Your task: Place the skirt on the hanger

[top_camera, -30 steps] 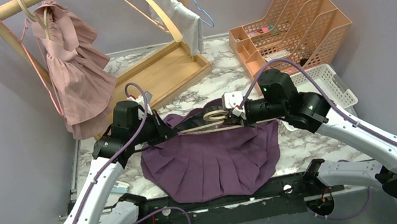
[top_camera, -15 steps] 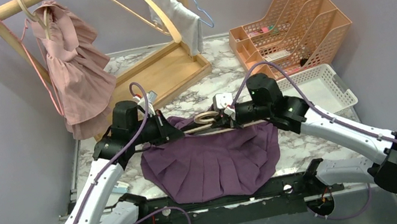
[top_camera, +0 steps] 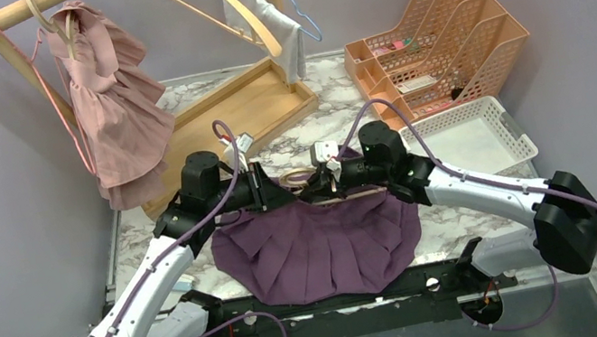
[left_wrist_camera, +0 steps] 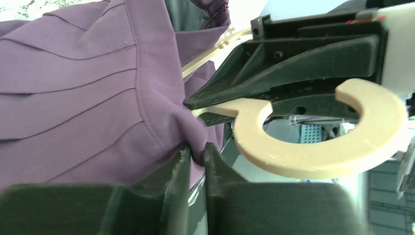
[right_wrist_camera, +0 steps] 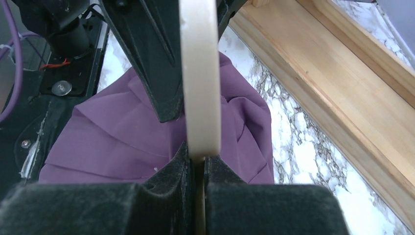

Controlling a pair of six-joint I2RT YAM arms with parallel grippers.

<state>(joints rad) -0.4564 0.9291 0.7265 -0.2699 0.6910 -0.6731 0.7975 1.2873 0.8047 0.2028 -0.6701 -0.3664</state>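
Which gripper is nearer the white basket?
Right. The right gripper, shut on the hanger, sits left of the white basket; the left gripper, pinching the skirt, lies farther left beyond it.

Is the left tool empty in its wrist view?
No, the left tool is shut on a fold of the purple skirt.
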